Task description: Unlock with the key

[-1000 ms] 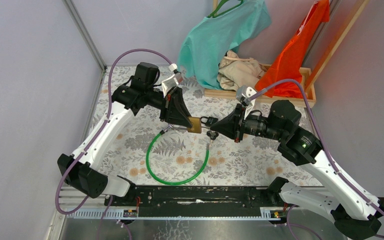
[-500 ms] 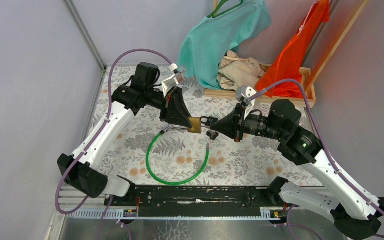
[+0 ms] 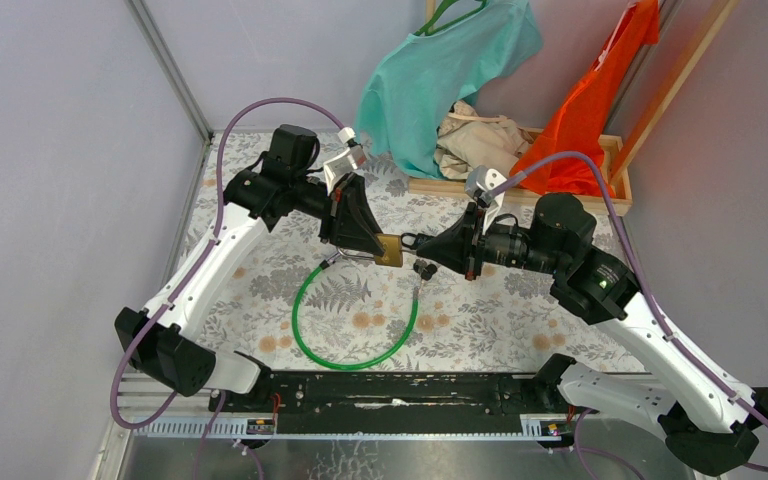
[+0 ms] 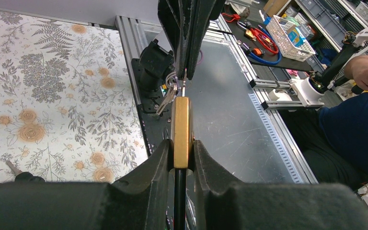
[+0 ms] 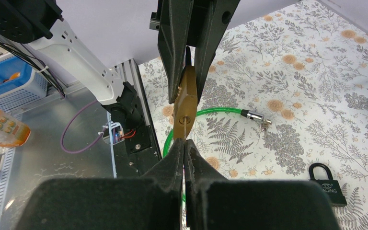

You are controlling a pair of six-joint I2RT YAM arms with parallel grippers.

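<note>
Floral-cloth desk (image 3: 520, 310), grey walls: brass padlock (image 3: 391, 250) and key (image 4: 184, 90) meet in mid-air.
The brass padlock hangs above the middle of the desk, clamped flat between the left hand's (image 3: 372, 245) fingers. The key sits at its keyhole, pinched in the tightly closed right hand (image 3: 422, 243). A green cable (image 3: 305, 340) loops on the desk below, and a black padlock (image 5: 327, 184) lies apart.

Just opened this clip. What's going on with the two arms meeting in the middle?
The left gripper holds a brass padlock edge-on in its jaws. The right gripper, jaws shut, pinches a key whose blade meets the keyhole at the padlock's end and looks inserted. Below them a green cable loops on the floral table, and a black padlock lies off to the side. Whether the lock has opened cannot be told.
</note>
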